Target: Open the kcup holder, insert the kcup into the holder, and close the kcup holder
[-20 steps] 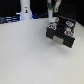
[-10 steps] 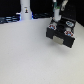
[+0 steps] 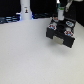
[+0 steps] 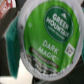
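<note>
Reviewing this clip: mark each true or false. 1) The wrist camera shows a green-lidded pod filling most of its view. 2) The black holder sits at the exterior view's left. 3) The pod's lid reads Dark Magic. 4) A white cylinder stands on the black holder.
1) True: the kcup with its green lid fills most of the wrist view.
2) False: the kcup holder sits at the exterior view's right, below the gripper.
3) True: the lid reads Green Mountain, Dark Magic.
4) False: the white cylinder stands apart, at the exterior view's upper left.
</note>
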Tool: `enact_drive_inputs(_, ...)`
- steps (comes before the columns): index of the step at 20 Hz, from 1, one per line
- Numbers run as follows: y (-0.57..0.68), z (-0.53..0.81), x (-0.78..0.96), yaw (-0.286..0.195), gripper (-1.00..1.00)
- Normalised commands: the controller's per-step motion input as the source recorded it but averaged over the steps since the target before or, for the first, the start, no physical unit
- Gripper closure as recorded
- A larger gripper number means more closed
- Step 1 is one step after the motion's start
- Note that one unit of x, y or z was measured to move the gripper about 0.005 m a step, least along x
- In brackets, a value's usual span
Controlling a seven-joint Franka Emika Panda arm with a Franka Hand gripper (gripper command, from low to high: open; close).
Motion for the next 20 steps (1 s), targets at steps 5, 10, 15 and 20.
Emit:
enact_drive_inputs(5,0.32,-0.12,0.05,0.064,1.00)
enact_drive_inputs(10,0.28,-0.14,0.06,0.051,1.00)
enact_drive_inputs(15,0.03,-0.05,0.13,0.010,1.00)
enact_drive_inputs(20,-0.19,0.10,0.41,-0.001,1.00)
